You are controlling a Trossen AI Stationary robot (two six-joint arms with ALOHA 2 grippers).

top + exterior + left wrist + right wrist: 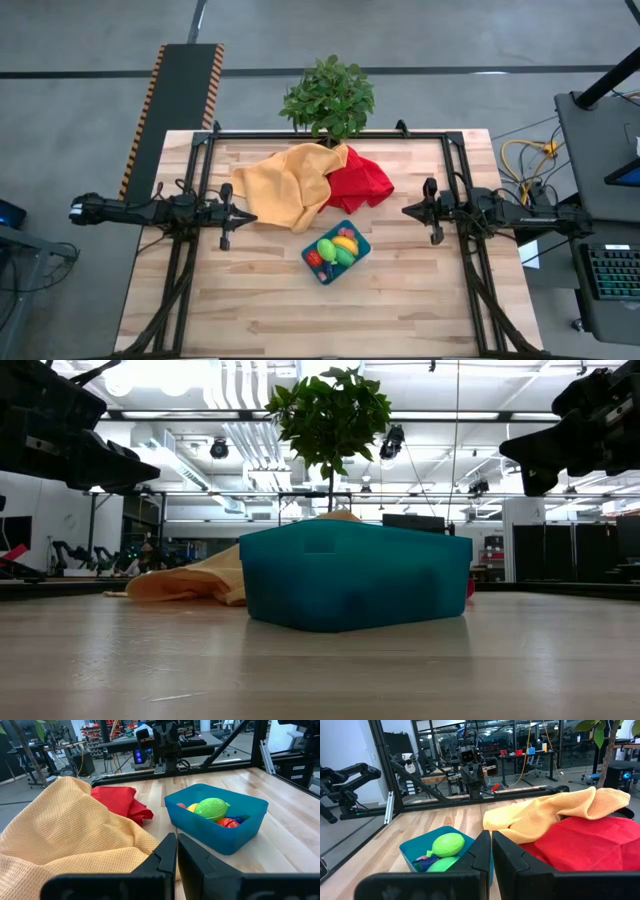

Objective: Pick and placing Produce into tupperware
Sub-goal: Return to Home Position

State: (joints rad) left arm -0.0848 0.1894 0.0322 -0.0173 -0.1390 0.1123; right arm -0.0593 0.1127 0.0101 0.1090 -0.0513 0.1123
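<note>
My left pincer (248,217) is pressed together on nothing and hangs above the bench (280,315) at its 9 o'clock side. My right pincer (406,210) mirrors it at the 3 o'clock side, also pressed together and empty (I read the clock from above, with 12 at the potted plant (330,95)).

From the left pincer the tupperware (350,580) lies at about 4 o'clock, and from the right pincer at about 8 o'clock. It sits between the two and a little toward the 6 o'clock edge, well apart from both, with the right pincer a shade nearer. Its long axis runs roughly from 2 to 8 o'clock, slantwise to the line joining my pincers.

The produce (336,250) is heaped inside it, a lime-green piece (212,808) on top and yellow and red showing beneath. I see none lying loose outside.

The yellow cloth (275,190) lies near the left pincer at about 1 o'clock. The red cloth (362,180) is at about 10 o'clock from the right.

I judge the filling done. Drawing back means left toward 9 and right toward 3, each directly away from the tupperware and both cloths.
</note>
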